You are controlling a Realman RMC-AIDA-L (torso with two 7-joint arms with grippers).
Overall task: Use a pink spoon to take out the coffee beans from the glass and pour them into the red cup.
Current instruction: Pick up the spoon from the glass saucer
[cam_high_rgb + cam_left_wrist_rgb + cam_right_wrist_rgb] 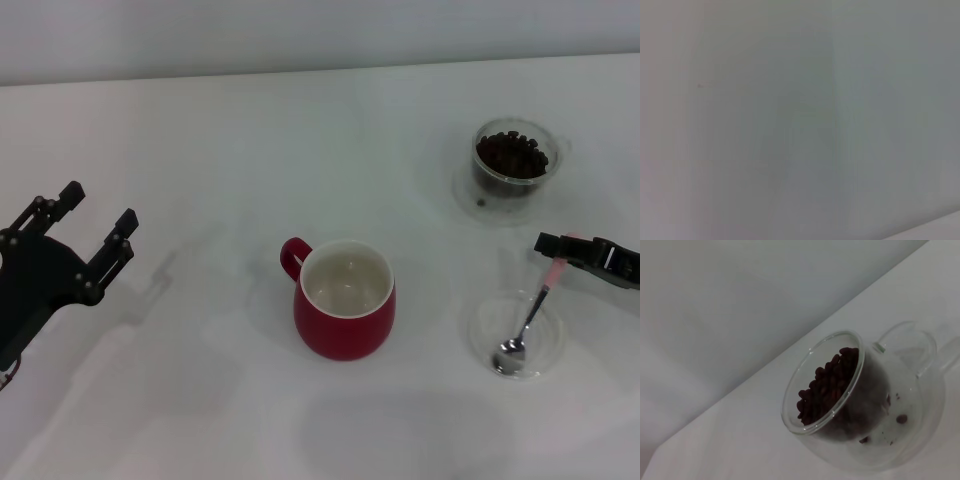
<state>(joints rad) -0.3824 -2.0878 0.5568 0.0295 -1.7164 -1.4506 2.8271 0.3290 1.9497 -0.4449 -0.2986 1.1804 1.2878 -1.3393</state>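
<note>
The red cup (343,298) stands upright mid-table, white inside, handle toward the far left. At the far right the glass (512,160) holds the coffee beans (511,154); the right wrist view shows the glass (865,405) and the coffee beans (827,382) close up. The pink spoon (527,318) leans with its metal bowl in a shallow clear dish (480,322). My right gripper (552,246) reaches in from the right edge and lies across the spoon's pink handle end. My left gripper (95,222) hangs open at the far left, holding nothing.
A few stray beans lie on the glass's wide clear base (901,418). The white table runs back to a pale wall. The left wrist view shows only a blank grey surface.
</note>
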